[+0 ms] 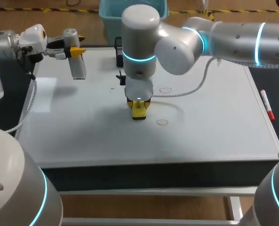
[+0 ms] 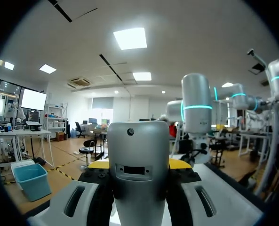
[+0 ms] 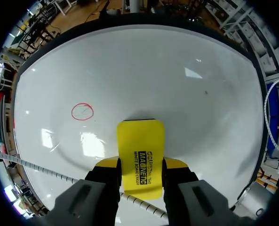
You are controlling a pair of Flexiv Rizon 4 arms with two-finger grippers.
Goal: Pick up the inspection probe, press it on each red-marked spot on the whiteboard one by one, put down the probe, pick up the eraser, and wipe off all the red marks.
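The whiteboard (image 1: 83,122) covers the table top. Two red circle marks show on it, one (image 1: 165,90) farther back and one (image 1: 162,122) nearer the front; a red circle (image 3: 82,112) also lies ahead of the right gripper and off to one side. My right gripper (image 1: 139,106) (image 3: 140,165) points down at the board's middle, shut on the yellow eraser (image 1: 139,112) (image 3: 140,157), which rests on the board. My left gripper (image 1: 75,49) (image 2: 139,165) is at the far left, shut on the grey probe (image 1: 77,63) (image 2: 138,165), held above the board.
A red marker pen (image 1: 267,105) lies along the board's right edge. A small black object (image 1: 119,52) stands at the board's far edge, behind the right arm. A white coiled cable (image 1: 191,89) trails from the right arm over the board.
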